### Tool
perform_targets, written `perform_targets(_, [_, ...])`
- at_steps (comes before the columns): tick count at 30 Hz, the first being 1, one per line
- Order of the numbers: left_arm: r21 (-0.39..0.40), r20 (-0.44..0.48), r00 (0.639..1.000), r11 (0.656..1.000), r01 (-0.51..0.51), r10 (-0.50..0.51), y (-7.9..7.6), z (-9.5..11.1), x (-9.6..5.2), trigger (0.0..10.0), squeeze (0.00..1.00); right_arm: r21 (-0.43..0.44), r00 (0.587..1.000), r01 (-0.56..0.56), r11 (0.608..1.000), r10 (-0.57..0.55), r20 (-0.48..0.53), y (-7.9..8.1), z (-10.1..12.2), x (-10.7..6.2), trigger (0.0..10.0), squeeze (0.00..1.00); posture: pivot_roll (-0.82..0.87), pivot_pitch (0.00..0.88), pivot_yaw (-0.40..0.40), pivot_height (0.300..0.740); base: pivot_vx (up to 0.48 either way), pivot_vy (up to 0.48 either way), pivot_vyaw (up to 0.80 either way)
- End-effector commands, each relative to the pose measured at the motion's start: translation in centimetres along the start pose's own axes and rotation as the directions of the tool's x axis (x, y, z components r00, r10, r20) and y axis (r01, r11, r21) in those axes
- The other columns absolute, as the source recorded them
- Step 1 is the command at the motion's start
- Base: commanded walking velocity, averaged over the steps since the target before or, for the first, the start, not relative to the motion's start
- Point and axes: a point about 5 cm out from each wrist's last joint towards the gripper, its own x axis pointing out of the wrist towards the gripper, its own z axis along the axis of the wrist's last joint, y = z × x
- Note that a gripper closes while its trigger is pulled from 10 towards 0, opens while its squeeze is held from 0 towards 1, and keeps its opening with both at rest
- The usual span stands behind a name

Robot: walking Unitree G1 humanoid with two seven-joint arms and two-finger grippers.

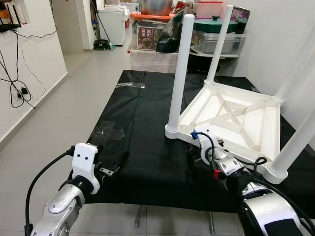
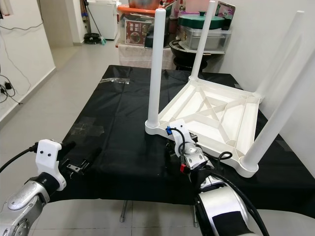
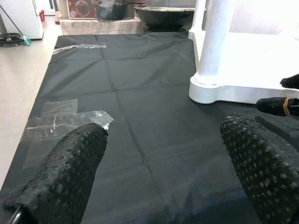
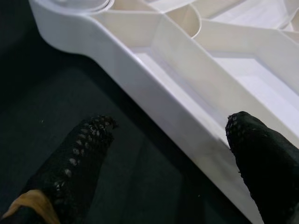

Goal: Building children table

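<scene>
My right gripper is spread wide, its fingers straddling the near rim of the upturned white table, one tip over the black cloth, the other over the ribbed underside; nothing is held yet. That rim runs diagonally, from the near-left leg toward the leg at my right. The table lies straight ahead of this arm, just beyond its fingertips, all four legs standing up. My left gripper, also open and empty, hovers low over the cloth's near-left edge, well apart, with the table off to its right. So the right arm is nearer and better placed for the rim
</scene>
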Motion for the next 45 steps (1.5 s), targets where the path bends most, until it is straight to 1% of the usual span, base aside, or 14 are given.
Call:
perform_targets(1, [0.021, -0.005, 1.000, 1.000, 0.002, -0.001, 0.1, 0.3, -0.1, 10.0, 0.00, -0.019, 1.000, -0.009, 1.000, 0.008, -0.028, -0.1, 0.0, 0.0, 10.0, 0.00, 0.16, 0.000, -0.086, 0.740, 0.000, 0.000, 0.00])
perform_targets(6, [0.024, -0.007, 1.000, 1.000, 0.000, 0.000, 0.1, 0.4, -0.2, 10.0, 0.00, -0.001, 0.996, -0.067, 0.998, 0.066, -0.066, 0.2, -0.1, 0.0, 10.0, 0.00, 0.16, 0.000, -0.091, 0.740, 0.000, 0.000, 0.00])
perform_targets(12, [0.025, -0.011, 1.000, 1.000, 0.002, -0.002, 0.0, 0.3, -0.4, 10.0, 0.00, -0.064, 0.994, -0.081, 0.995, 0.075, -0.085, 0.1, 0.0, 0.0, 10.0, 0.00, 0.17, 0.000, -0.095, 0.740, 0.000, 0.000, 0.00])
perform_targets(17, [0.028, -0.014, 1.000, 1.000, -0.001, 0.001, 0.2, 0.3, -0.4, 10.0, 0.00, -0.175, 0.997, -0.077, 0.982, 0.070, -0.044, -0.4, 1.8, 0.0, 10.0, 0.00, 0.17, 0.000, -0.093, 0.740, 0.000, 0.000, 0.00])
perform_targets(21, [0.027, -0.014, 1.000, 1.000, 0.000, 0.000, 0.1, 0.3, -0.5, 10.0, 0.00, -0.205, 0.996, -0.083, 0.975, 0.076, -0.044, -0.4, 2.1, 0.0, 10.0, 0.00, 0.17, 0.000, -0.093, 0.740, 0.000, 0.000, 0.00])
perform_targets(23, [0.025, -0.015, 1.000, 1.000, 0.010, -0.009, -0.1, 0.3, -0.5, 10.0, 0.00, -0.269, 0.997, -0.083, 0.960, 0.082, -0.015, -0.8, 3.6, -0.1, 10.0, 0.00, 0.16, 0.000, -0.099, 0.740, 0.000, 0.000, 0.00])
perform_targets(25, [0.023, -0.016, 1.000, 1.000, 0.011, -0.011, -0.2, 0.3, -0.5, 10.0, 0.00, -0.276, 0.997, -0.065, 0.959, 0.072, 0.012, -1.1, 4.5, -0.2, 10.0, 0.00, 0.16, 0.000, -0.098, 0.740, 0.000, 0.000, 0.00])
perform_targets(26, [0.011, -0.015, 1.000, 1.000, 0.010, -0.010, -0.3, 0.3, -0.5, 10.0, 0.00, -0.204, 0.995, -0.045, 0.978, 0.062, 0.077, -1.5, 5.9, -0.4, 10.0, 0.00, 0.15, 0.000, -0.090, 0.740, 0.000, 0.000, 0.00])
perform_targets(29, [-0.004, -0.008, 1.000, 1.000, 0.007, -0.007, -0.5, 0.4, -0.4, 10.0, 0.00, -0.068, 0.988, -0.014, 0.998, 0.024, 0.153, -2.1, 6.9, -0.5, 10.0, 0.00, 0.14, 0.000, -0.082, 0.740, 0.000, 0.000, 0.00])
perform_targets(30, [-0.004, -0.008, 1.000, 1.000, 0.007, -0.007, -0.5, 0.4, -0.4, 10.0, 0.00, -0.068, 0.988, -0.014, 0.998, 0.024, 0.153, -2.1, 6.9, -0.5, 10.0, 0.00, 0.14, 0.000, -0.082, 0.740, 0.000, 0.000, 0.00])
perform_targets(33, [-0.001, 0.001, 1.000, 1.000, -0.007, 0.007, -0.3, 0.6, -0.2, 10.0, 0.00, 0.091, 0.971, 0.000, 0.996, -0.022, 0.238, -3.1, 7.7, -0.8, 10.0, 0.00, 0.14, 0.000, -0.076, 0.740, 0.000, 0.000, 0.00])
perform_targets(37, [-0.007, 0.026, 0.999, 1.000, -0.022, 0.022, 0.2, 1.0, 0.4, 10.0, 0.00, 0.185, 0.963, 0.005, 0.983, -0.055, 0.265, -3.8, 7.3, -0.9, 10.0, 0.00, 0.12, 0.000, -0.055, 0.740, 0.161, 0.000, 0.00])
perform_targets(41, [-0.006, 0.029, 0.999, 1.000, -0.024, 0.024, 0.3, 1.1, 0.5, 10.0, 0.00, 0.193, 0.961, 0.007, 0.981, -0.060, 0.271, -4.0, 7.1, -0.9, 10.0, 0.00, 0.12, 0.000, -0.055, 0.740, 0.322, 0.000, 0.00])
perform_targets(45, [-0.008, 0.055, 0.998, 1.000, -0.002, 0.002, 0.1, 1.6, 1.2, 10.0, 0.00, 0.253, 0.950, 0.009, 0.967, -0.087, 0.301, -4.4, 5.9, -1.0, 10.0, 0.00, 0.10, 0.000, -0.037, 0.740, 0.369, 0.000, -0.34])
